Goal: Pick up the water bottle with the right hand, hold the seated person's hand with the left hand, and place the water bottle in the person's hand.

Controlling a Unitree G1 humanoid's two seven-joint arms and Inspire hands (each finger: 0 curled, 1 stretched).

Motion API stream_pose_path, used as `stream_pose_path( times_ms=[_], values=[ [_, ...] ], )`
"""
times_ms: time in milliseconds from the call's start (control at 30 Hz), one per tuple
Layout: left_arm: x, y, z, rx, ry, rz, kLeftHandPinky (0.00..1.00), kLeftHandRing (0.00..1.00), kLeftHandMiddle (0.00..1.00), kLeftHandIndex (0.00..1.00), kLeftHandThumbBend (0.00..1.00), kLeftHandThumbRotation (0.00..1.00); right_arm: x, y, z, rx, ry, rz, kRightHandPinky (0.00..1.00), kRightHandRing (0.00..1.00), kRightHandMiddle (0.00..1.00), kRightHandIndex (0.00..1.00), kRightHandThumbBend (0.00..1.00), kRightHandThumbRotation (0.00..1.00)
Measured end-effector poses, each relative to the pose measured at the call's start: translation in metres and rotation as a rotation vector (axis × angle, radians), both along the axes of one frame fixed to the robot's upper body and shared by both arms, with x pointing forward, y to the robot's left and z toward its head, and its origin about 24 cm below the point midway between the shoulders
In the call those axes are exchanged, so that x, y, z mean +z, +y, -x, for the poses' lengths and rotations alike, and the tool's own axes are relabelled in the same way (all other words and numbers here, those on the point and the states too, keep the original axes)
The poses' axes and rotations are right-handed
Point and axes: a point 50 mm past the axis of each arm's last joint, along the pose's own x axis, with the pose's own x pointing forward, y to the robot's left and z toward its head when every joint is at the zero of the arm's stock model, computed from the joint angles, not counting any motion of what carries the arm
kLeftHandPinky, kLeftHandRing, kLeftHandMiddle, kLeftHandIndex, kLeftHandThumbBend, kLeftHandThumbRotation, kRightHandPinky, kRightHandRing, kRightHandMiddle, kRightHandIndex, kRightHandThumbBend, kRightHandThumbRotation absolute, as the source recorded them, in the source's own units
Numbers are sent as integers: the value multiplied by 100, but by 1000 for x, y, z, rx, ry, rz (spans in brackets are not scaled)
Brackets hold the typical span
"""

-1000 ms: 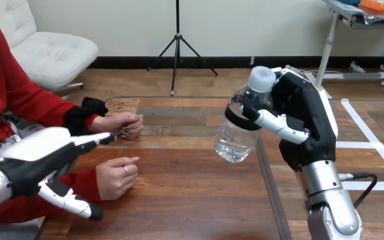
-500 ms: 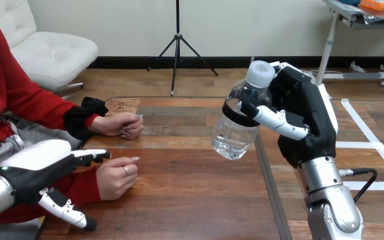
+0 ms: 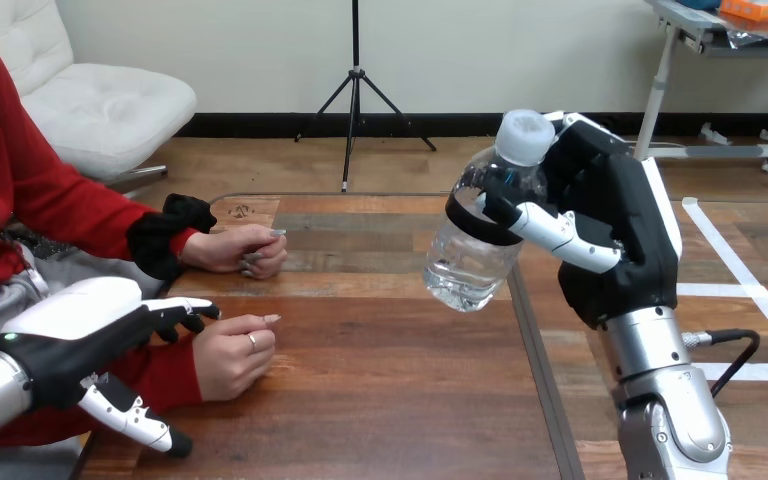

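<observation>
The right hand is raised above the table at the view's right, its thumb and fingers wrapped round the upper part of the water bottle. The bottle hangs in the air well clear of the wood, tilted so that its white cap points up and to the right and its base points down toward the left; a little clear water sits in the low end. The left hand is low at the view's left, its fingers loosely spread and only lightly bent, the thumb splayed away below them, closed on nothing. It sits over the red sleeve at the wrist of the person's nearer hand (whether it touches the sleeve I cannot tell). That hand rests on the table, loosely curled. The person's farther hand lies on the table beyond it, well apart from the bottle.
</observation>
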Motion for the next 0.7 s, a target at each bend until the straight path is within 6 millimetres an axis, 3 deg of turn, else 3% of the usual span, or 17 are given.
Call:
stream_pose_path(
  times_ms=[700],
  values=[
    [3,-5,-4,-12,-68,-18,60,64,69,72,100,14,3,4,6,7,6,-9,27,33,42,43,80,0]
  ],
)
